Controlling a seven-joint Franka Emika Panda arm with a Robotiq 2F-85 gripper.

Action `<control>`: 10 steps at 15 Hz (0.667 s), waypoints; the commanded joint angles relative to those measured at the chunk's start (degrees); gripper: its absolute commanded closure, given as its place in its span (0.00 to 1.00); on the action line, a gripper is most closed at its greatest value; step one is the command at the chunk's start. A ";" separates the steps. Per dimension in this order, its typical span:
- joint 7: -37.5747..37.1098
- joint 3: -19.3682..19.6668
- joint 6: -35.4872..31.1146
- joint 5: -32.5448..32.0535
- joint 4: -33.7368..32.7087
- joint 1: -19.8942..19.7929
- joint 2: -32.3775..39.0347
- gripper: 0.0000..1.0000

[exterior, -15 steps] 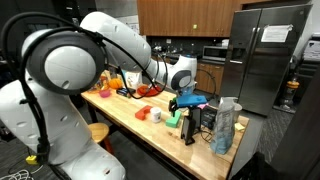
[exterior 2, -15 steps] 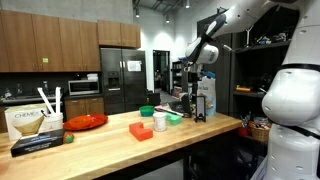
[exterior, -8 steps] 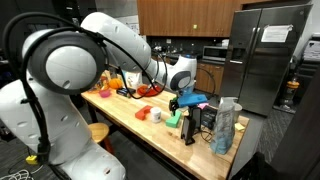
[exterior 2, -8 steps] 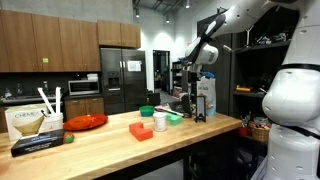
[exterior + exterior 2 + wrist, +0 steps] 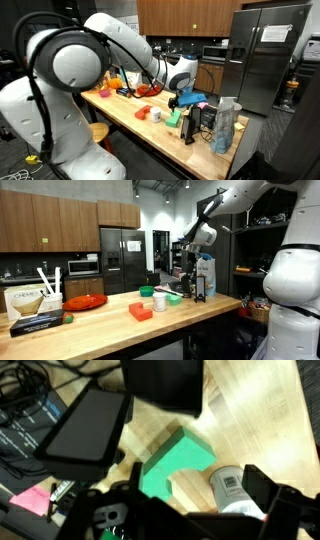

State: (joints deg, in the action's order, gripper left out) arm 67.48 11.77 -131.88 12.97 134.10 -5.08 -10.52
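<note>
— Under the wrist, what lies on the bench (image 5: pixel 255 415)?
— A green block (image 5: pixel 178 468), matte, with flat faces and crisp edges, on pale grained wood. A white cylinder (image 5: pixel 232 488) with a small printed label lies just beside it.
— And the gripper (image 5: pixel 195 512)?
— Spread wide, its dark fingers either side of the block and holding nothing. In an exterior view it hangs above the bench's fridge end (image 5: pixel 181 98).
— What else?
— A smooth black slab (image 5: pixel 85 425) lies near the block, by tangled cables (image 5: pixel 30 390). A dark box (image 5: pixel 165 382) is cut off at the top, and the fingertips are blurred.
</note>
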 commanded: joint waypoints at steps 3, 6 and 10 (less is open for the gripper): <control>-4.23 -6.44 -2.55 4.58 -14.41 6.03 12.25 0.00; -13.50 -10.89 -4.84 -2.19 -23.41 7.62 20.99 0.00; -30.43 -8.89 -6.40 -21.88 -37.28 12.64 33.55 0.00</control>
State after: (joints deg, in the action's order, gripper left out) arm 46.73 0.10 -138.46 2.22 108.13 4.15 13.58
